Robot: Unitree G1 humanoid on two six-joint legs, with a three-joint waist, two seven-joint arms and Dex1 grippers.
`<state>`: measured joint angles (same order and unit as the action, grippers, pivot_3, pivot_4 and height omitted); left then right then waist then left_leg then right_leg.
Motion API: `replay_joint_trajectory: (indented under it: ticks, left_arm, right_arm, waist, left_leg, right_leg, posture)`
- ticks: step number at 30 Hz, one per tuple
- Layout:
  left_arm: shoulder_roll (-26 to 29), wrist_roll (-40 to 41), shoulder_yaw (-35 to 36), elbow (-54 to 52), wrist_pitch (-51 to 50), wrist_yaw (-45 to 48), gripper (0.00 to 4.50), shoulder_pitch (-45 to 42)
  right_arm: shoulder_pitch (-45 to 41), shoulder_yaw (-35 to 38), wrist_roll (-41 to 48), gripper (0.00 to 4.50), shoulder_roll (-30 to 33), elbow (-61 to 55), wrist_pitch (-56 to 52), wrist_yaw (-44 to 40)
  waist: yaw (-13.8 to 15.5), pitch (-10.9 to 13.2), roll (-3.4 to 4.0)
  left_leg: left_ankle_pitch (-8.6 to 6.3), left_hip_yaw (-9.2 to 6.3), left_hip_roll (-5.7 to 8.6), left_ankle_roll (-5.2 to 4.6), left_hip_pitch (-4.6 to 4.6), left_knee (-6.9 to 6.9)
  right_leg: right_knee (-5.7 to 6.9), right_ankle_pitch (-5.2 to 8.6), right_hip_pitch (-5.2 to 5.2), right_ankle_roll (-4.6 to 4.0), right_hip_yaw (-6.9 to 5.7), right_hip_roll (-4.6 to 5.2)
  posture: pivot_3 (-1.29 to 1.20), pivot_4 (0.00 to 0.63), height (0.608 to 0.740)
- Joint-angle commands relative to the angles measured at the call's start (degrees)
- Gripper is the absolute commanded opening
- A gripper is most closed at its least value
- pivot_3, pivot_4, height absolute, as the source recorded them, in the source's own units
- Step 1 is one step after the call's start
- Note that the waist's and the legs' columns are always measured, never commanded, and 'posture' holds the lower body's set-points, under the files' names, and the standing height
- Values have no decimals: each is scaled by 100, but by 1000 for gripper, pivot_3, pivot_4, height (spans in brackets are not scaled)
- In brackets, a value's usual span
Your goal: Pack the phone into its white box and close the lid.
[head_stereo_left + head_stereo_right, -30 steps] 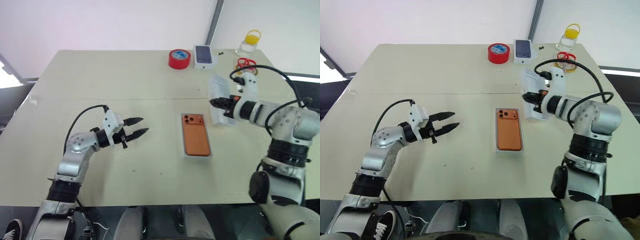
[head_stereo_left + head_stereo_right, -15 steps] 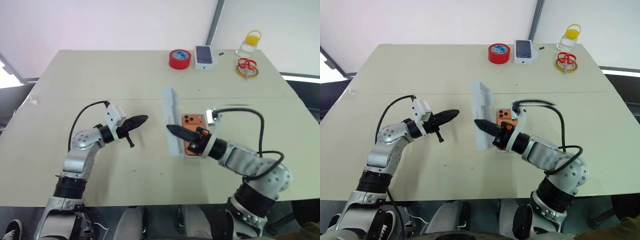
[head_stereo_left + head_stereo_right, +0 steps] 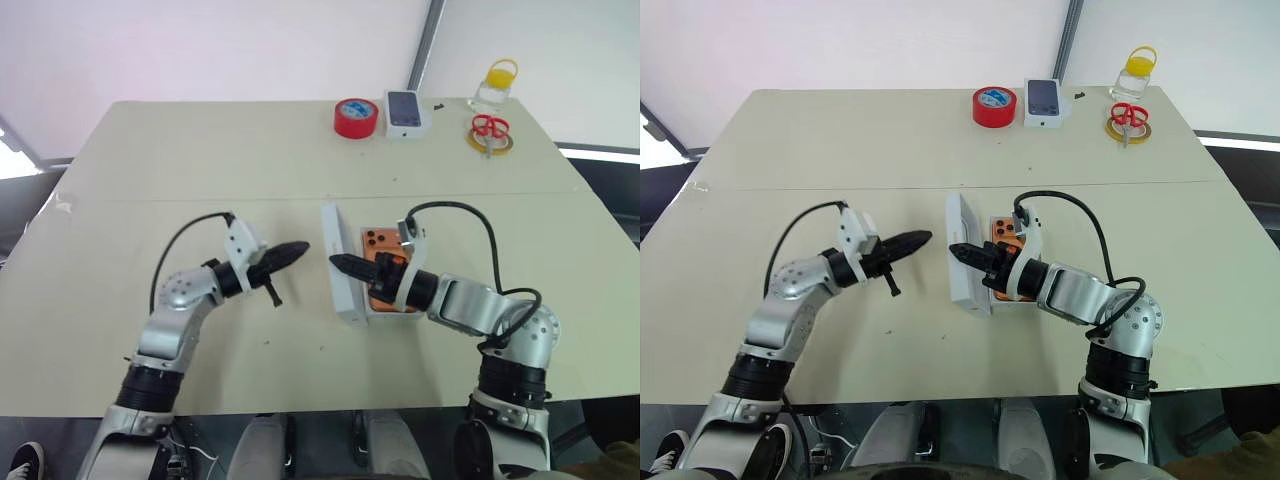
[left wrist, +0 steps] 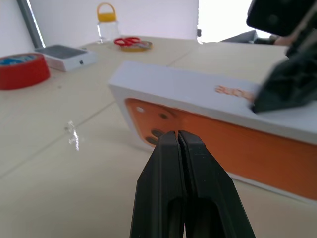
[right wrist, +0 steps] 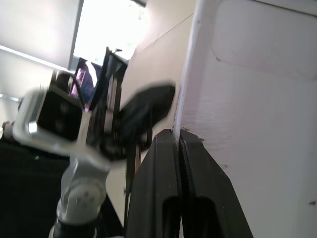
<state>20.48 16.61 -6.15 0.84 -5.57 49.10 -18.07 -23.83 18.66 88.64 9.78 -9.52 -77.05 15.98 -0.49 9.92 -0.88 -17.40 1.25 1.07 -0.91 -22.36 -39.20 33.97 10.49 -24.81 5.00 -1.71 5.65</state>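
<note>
A: How does the right end effector (image 3: 340, 264) stand?

B: Its two black fingers are pressed together on the thin rim of a white lid (image 3: 338, 265). The lid stands on its long edge, nearly upright, and the fingers hold it near the middle of its upper edge. The right wrist view has the fingertips right against the lid's white inner face (image 5: 257, 99).

A: And the left end effector (image 3: 296, 249)?

B: Closed on nothing, fingers tip to tip, pointing level at the lid's outer side. It is near the lid but apart from it. From the left wrist view the lid's outer face (image 4: 208, 87) is white with an orange phone picture.

A: Where is the phone (image 3: 385, 262)?

B: It lies flat in the white box (image 3: 392, 308), camera cluster toward the far edge of the surface (image 3: 150, 200). The box sits about midway between the left and right edges, somewhat nearer the near edge than the far one. The upright lid stands just beside the box's left long side; I cannot tell whether it touches the tray.

A: Anything else out there?

B: Along the far edge, a roll of red tape (image 3: 358, 117), a small white box with a dark phone picture (image 3: 406, 112) just beside it, and toward the far right corner red-handled scissors (image 3: 488, 127) on a yellow ring, with a clear jar with a yellow lid (image 3: 496, 86) behind them.
</note>
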Motion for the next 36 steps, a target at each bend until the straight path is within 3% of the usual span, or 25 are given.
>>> replay_joint_trajectory:
  ticks: [1,5,8,12,16,22,25,29,36]
  left_arm:
    - [-164,-166,-131,188,165,-109,78,-141]
    - [-616,-382,-357,716,332,-282,78,-502]
    - [-865,-446,-425,897,408,-354,0,-676]
    - [-1025,-540,-540,1111,503,-313,0,-805]
    - [-1287,-637,-649,1506,652,-320,0,-1022]
    - [-1678,-822,-806,2010,905,-376,0,-1235]
    - [-1628,-858,-744,2073,891,-376,0,-1277]
    - [-1379,-815,-633,1858,843,-299,0,-1209]
    - [-777,-944,-566,1443,827,-285,0,-835]
  right_arm:
    - [148,-96,-142,0,277,204,258,42]
    - [158,-115,-182,0,518,299,582,-112]
    - [206,-20,-132,948,677,408,816,-242]
    - [315,-85,-653,2869,1410,278,990,-843]
    - [521,-272,-1892,2869,2534,204,1543,-1979]
    - [499,-241,-3030,2869,3197,362,2346,-3047]
    - [572,-508,-3658,1991,3236,114,2788,-3361]
    - [765,-1332,-5316,30,3472,-127,4092,-3863]
    - [1140,-1804,-6440,30,3376,-72,5030,-4418]
  waist:
    - [-5,-8,-12]
    - [27,-12,-10]
    - [35,-12,-10]
    - [13,-12,-9]
    - [96,-12,-8]
    - [121,-6,-3]
    - [104,-6,-3]
    - [119,-6,-2]
    - [124,-6,-2]
  left_leg:
    - [0,0,0,0,1,-1]
    - [0,-4,-1,-1,9,-2]
    - [0,-3,-3,-1,8,-3]
    - [-1,-2,-5,-3,6,-2]
    - [-2,0,-4,-4,4,-4]
    - [-4,6,-9,-7,-5,-3]
    - [-5,6,-10,-9,-5,-3]
    - [-5,4,-26,-9,-4,-2]
    - [-5,6,-21,-9,-5,-2]
  right_leg:
    - [-3,0,3,0,1,0]
    - [-9,4,14,4,-2,0]
    - [-18,4,17,5,-2,0]
    - [-20,4,16,10,-2,-2]
    - [-35,9,19,9,-3,-3]
    - [-48,7,13,12,-5,-7]
    - [-51,6,13,14,-5,-7]
    - [-50,7,12,13,-8,-21]
    - [-55,7,13,10,-6,-15]
  posture:
    - [0,150,740]
    - [0,150,740]
    - [0,150,740]
    - [0,150,740]
    - [0,150,740]
    - [0,150,740]
    - [0,150,740]
    - [0,150,740]
    - [0,150,740]
